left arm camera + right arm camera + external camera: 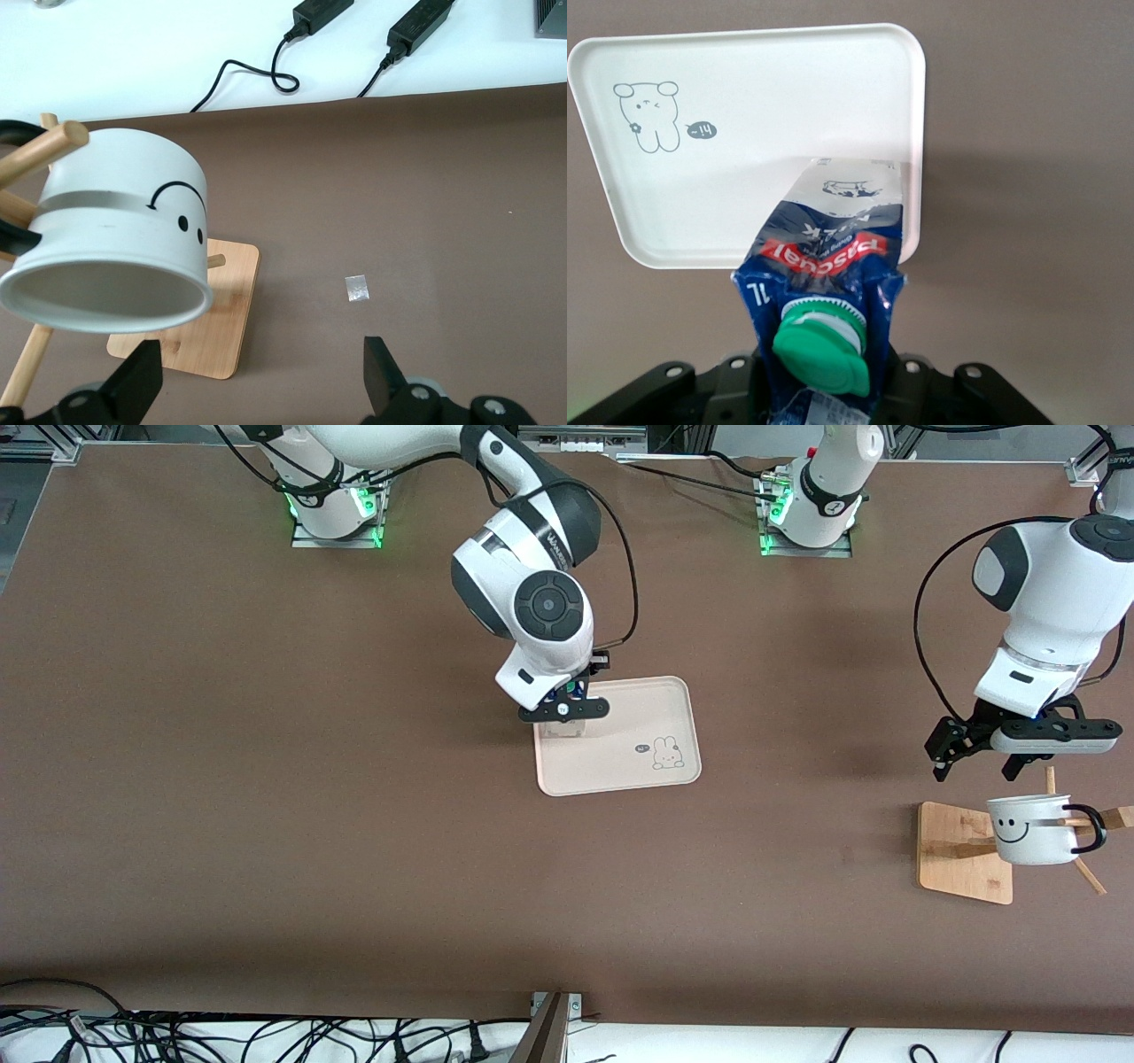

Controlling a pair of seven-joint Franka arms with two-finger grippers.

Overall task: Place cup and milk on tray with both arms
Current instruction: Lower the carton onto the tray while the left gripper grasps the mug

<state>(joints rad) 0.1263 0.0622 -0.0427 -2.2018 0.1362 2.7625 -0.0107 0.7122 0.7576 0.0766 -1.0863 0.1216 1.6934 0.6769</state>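
My right gripper (563,708) is shut on the milk (563,728), a dark-blue and white carton with a green cap (824,347). It holds the carton upright at the corner of the cream-pink tray (638,775) toward the right arm's end. In the right wrist view the milk (828,252) has its base over the tray (744,133) near its edge; I cannot tell if it touches. The white smiley cup (1029,829) hangs tilted on a peg of a wooden rack. My left gripper (983,766) is open and empty just above it, clear of the cup (115,239); its fingers (383,372) are spread wide.
The wooden rack base (961,852) with slanted pegs (1088,875) stands at the left arm's end of the table. A small shiny scrap (357,288) lies on the brown table beside it. Cables and power bricks (323,11) lie on the white strip past the table's near edge.
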